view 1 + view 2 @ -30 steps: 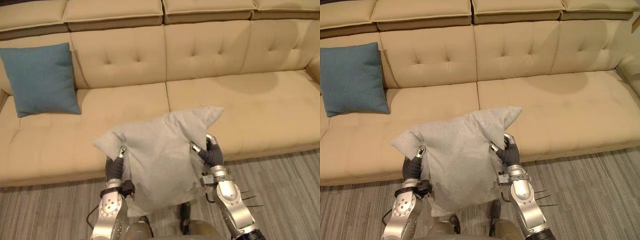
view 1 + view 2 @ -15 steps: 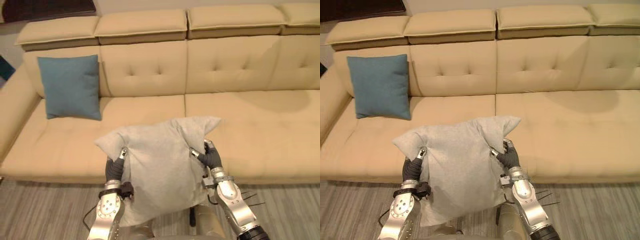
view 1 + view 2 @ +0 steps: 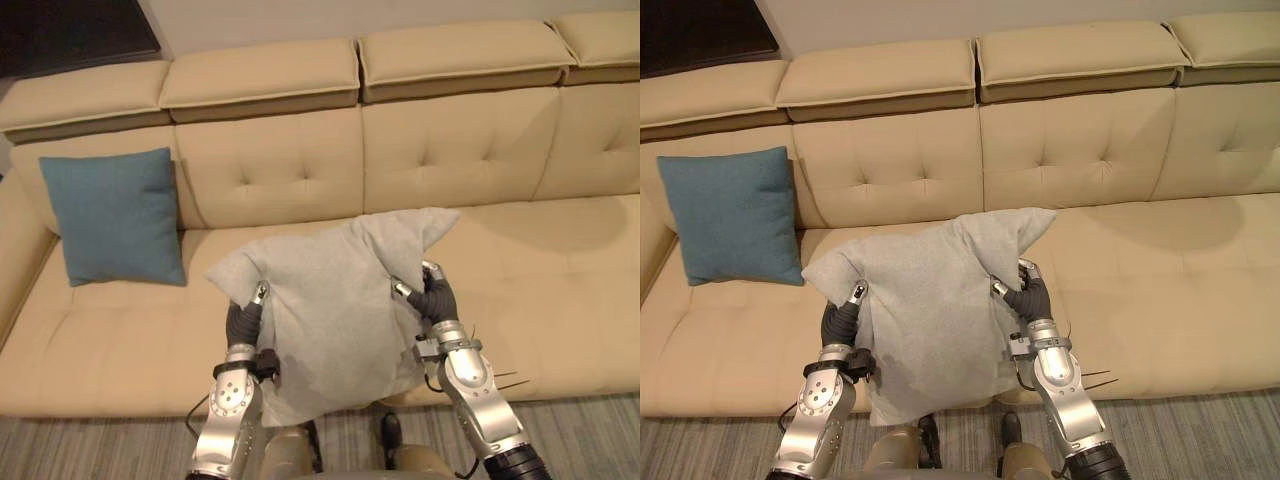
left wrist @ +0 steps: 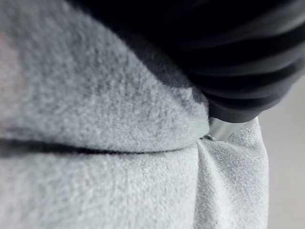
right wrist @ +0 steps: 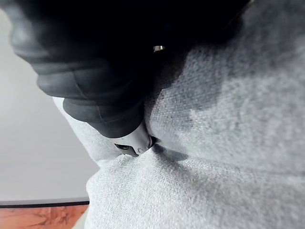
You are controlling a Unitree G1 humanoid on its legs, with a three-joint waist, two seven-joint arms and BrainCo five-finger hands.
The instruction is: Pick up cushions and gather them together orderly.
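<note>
A large grey cushion point(image 3: 340, 300) hangs upright in front of the sofa seat, held between both hands. My left hand point(image 3: 241, 322) grips its left edge and my right hand point(image 3: 432, 298) grips its right edge, fingers curled into the cloth. In the left wrist view the grey cushion point(image 4: 119, 157) bulges against the hand point(image 4: 238, 71); in the right wrist view the cloth point(image 5: 200, 157) is pinched under the hand point(image 5: 95, 86). A blue cushion point(image 3: 113, 217) leans upright against the sofa's backrest at the far left.
The beige sofa point(image 3: 560, 270) spans the whole view, its seat bare to the right of the grey cushion. A left armrest point(image 3: 15, 260) rises beside the blue cushion. Grey striped carpet point(image 3: 590, 440) lies in front.
The camera has swung and lifted, so the sofa sits lower and the wall shows. The grey cushion has risen slightly with both hands, still held the same way.
</note>
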